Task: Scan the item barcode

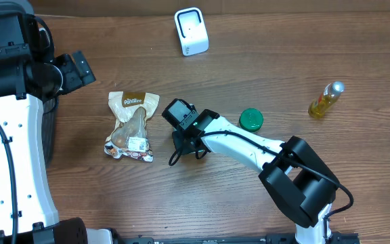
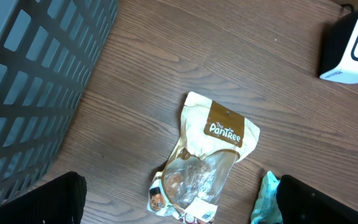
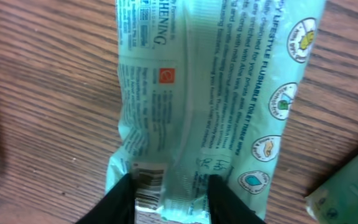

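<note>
Snack pouch (image 1: 131, 127), green lid (image 1: 251, 120), btl (image 1: 326, 99) (yellow), basket (image 2: 36, 81)

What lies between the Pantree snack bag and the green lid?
The right gripper, jaws part open around the end of a wipes pack, sits between snack bag and green lid, seen in the overhead view.

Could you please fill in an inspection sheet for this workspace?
Surface: brown wooden table, no spills seen.
Job's things: mint-green plastic wipes packet, barcode beside the fingers; white box-shaped scanner.
Clutter: tan snack pouch; round green container; small yellow bottle.
Grippers: left tool open, empty; right tool straddles the packet's end, grip unclear.
Cables: black cable along the right arm.
Surroundings: dark mesh basket at left.
</note>
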Robot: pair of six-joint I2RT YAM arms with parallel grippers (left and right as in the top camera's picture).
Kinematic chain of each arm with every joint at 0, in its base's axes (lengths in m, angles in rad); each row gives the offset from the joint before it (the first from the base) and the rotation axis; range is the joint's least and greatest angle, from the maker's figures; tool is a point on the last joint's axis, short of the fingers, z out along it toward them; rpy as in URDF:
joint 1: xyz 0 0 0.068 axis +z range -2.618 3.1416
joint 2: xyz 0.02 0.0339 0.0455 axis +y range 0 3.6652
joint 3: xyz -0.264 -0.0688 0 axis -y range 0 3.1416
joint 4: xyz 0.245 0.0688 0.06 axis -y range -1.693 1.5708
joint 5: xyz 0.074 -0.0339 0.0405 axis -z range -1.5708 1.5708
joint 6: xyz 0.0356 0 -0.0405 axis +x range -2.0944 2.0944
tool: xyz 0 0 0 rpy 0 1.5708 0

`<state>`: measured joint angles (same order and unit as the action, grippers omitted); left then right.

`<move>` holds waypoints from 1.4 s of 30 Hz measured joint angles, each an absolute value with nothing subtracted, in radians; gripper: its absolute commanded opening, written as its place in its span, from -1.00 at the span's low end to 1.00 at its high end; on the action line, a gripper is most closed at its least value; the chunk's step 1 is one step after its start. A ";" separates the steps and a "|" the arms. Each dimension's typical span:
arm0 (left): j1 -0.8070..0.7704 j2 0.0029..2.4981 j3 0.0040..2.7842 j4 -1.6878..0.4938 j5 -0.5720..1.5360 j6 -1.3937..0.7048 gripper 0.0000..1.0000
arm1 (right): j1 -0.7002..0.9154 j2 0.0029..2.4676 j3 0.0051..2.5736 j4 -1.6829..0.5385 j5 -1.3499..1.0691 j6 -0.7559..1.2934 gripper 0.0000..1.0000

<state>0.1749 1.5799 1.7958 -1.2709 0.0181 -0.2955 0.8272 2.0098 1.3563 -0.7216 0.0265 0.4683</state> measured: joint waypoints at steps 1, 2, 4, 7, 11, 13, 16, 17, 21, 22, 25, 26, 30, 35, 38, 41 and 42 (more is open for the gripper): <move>0.175 1.580 1.796 -1.271 0.018 -0.295 0.99 | 0.828 2.012 1.360 -0.723 0.025 0.470 -0.18; 0.175 1.580 1.796 -1.271 0.018 -0.295 0.99 | 0.828 2.016 1.370 -0.733 0.023 0.471 -0.16; 0.175 1.580 1.796 -1.271 0.018 -0.295 0.99 | 0.828 2.029 1.409 -0.784 0.017 0.469 -0.14; 0.175 1.580 1.796 -1.271 0.018 -0.295 0.99 | 0.823 2.043 1.491 -0.886 0.004 0.467 -0.10; 0.175 1.580 1.796 -1.271 0.018 -0.295 0.99 | 0.811 2.043 1.607 -0.958 0.003 0.451 -0.01; 0.175 1.580 1.796 -1.271 0.018 -0.295 0.99 | 0.807 2.043 1.618 -0.977 0.008 0.445 0.05; 0.175 1.580 1.796 -1.271 0.018 -0.295 0.99 | 0.807 2.043 1.618 -0.975 0.052 0.443 0.20; 0.175 1.580 1.796 -1.271 0.018 -0.295 0.99 | 0.807 2.043 1.618 -0.970 0.077 0.442 0.24; 0.175 1.580 1.796 -1.271 0.018 -0.295 0.99 | 0.803 2.043 1.618 -0.936 0.149 0.439 0.42; 0.175 1.580 1.796 -1.271 0.018 -0.295 0.99 | 0.799 2.043 1.618 -0.933 0.157 0.440 0.42; 0.175 1.580 1.796 -1.271 0.018 -0.295 0.99 | 0.784 2.043 1.618 -0.928 0.161 0.441 0.43; 0.175 1.580 1.796 -1.271 0.018 -0.295 0.99 | 0.777 2.043 1.618 -0.923 0.161 0.440 0.43; 0.175 1.580 1.796 -1.271 0.018 -0.295 0.99 | 0.752 2.064 1.618 -0.901 0.146 0.441 0.44; 0.175 1.580 1.796 -1.271 0.018 -0.295 0.99 | 0.748 2.117 1.618 -0.876 0.102 0.441 0.44; 0.175 1.580 1.796 -1.271 0.018 -0.295 0.99 | 0.748 2.120 1.618 -0.876 0.055 0.441 0.44; 0.175 1.580 1.796 -1.271 0.018 -0.295 0.99 | 0.748 2.122 1.618 -0.889 0.012 0.441 0.44; 0.175 1.580 1.796 -1.271 0.018 -0.295 0.99 | 0.748 2.122 1.618 -0.891 -0.001 0.441 0.44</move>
